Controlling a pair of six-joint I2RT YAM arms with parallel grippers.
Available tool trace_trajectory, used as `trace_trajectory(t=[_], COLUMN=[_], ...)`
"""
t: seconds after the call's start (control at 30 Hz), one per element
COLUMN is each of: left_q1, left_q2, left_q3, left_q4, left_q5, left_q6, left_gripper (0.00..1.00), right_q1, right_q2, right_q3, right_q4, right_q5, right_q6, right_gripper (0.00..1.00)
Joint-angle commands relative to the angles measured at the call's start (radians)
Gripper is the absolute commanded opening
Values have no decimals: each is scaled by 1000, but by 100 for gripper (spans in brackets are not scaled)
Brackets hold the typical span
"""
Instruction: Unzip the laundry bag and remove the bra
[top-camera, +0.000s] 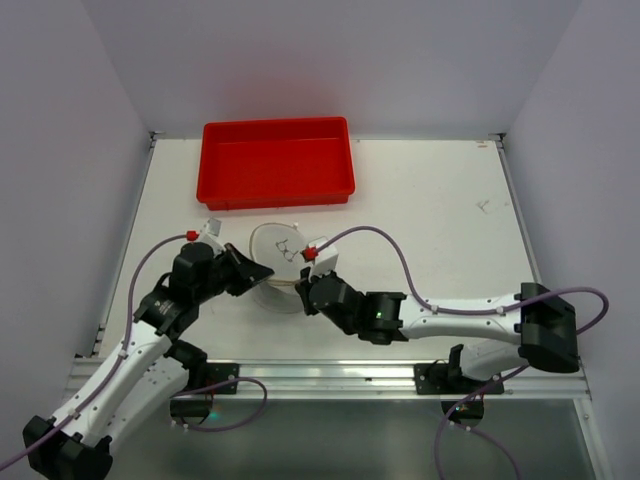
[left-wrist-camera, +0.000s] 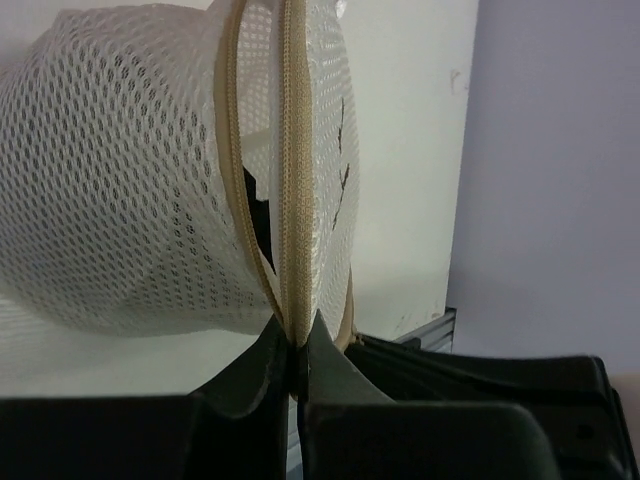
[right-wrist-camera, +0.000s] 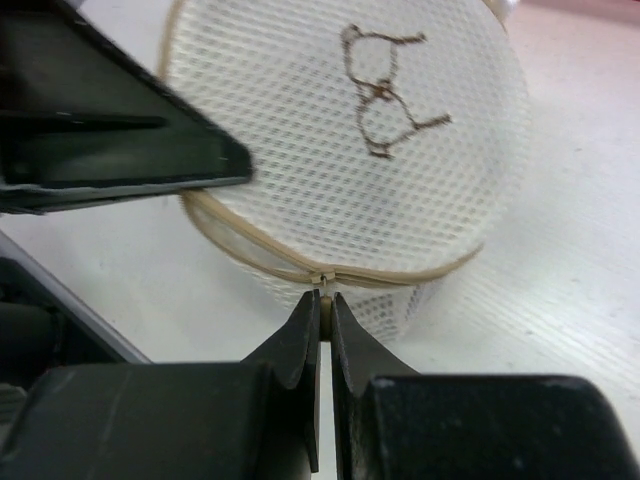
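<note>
Nearest to me, my right gripper (right-wrist-camera: 326, 302) is pressed together on the small zip pull (right-wrist-camera: 325, 282) at the near edge of the laundry bag (right-wrist-camera: 340, 150). Just to its left, my left gripper (left-wrist-camera: 293, 338) is pinched tight on the beige zip (left-wrist-camera: 292, 150) where the two halves of the seam meet, which holds the bag steady.

The bag is held up off the table (top-camera: 430, 200) between my two grippers, tipped so its round lid with the dark mark (right-wrist-camera: 380, 95) faces up and toward the right. It is light, soft mesh with a springy rim. I expect it to buckle and slide rather than resist, so one side has to hold it while the other drags the pull around the curve. The pull is tiny and smooth and could slip from a loose pinch.

The zip is already parted a little on the left side. In the gap I see a dark patch that I take to be the bra (left-wrist-camera: 262, 215), inside the bag. It should be limp and light and can be pinched at any fold once the opening is wide enough.

Beyond the bag, at the far edge, is the red tray (top-camera: 278, 193).
</note>
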Motion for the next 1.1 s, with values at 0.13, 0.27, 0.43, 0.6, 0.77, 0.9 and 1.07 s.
trace_trajectory(t=[0.13, 0.27, 0.43, 0.6, 0.77, 0.9, 1.07], left_q1=[11, 11, 12, 19, 19, 19, 19], left_q2=[0, 38, 58, 129, 219, 267, 342], left_q3=[44, 14, -28, 16, 3, 21, 87], left_q4=[88, 207, 352, 305, 407, 457, 444], left_q5=[54, 152, 307, 283, 324, 333, 320], left_q6=[171, 185, 244, 317, 311, 340, 377], left_gripper=[0, 0, 0, 0, 14, 39, 58], right_q1=[-92, -143, -169, -169, -168, -132, -92], right_q2=[-119, -205, -227, -242, -250, -222, -152], right_q3=[-73, -108, -107, -99, -96, -64, -18], right_q4=[-143, -158, -189, -224, -173, -164, -115], right_q5=[74, 55, 32, 11, -61, -103, -134], right_q6=[-50, -69, -93, -87, -106, -107, -86], right_gripper=[0, 0, 0, 0, 0, 0, 0])
